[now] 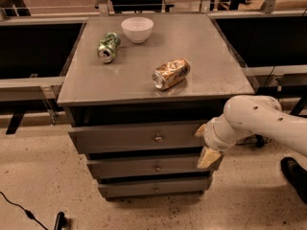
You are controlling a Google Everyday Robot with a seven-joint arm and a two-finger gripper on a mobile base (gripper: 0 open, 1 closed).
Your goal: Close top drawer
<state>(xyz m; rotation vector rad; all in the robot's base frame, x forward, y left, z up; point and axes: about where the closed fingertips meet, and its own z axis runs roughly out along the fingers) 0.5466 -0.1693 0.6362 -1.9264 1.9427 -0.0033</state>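
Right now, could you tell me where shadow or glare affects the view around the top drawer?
Camera view: deep shadow under the tabletop hides the inside of the top drawer above its front; the gripper, at the drawer's right end, is well lit; the tabletop shows a mild sheen by the bowl, no hard glare.

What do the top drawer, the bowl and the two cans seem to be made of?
The top drawer looks like grey metal, matt: flat panel, shiny knob. The bowl seems ceramic or plastic: smooth, white. The green can and the orange can look like thin aluminium, with silvery ends. The gripper is at the drawer's right end.
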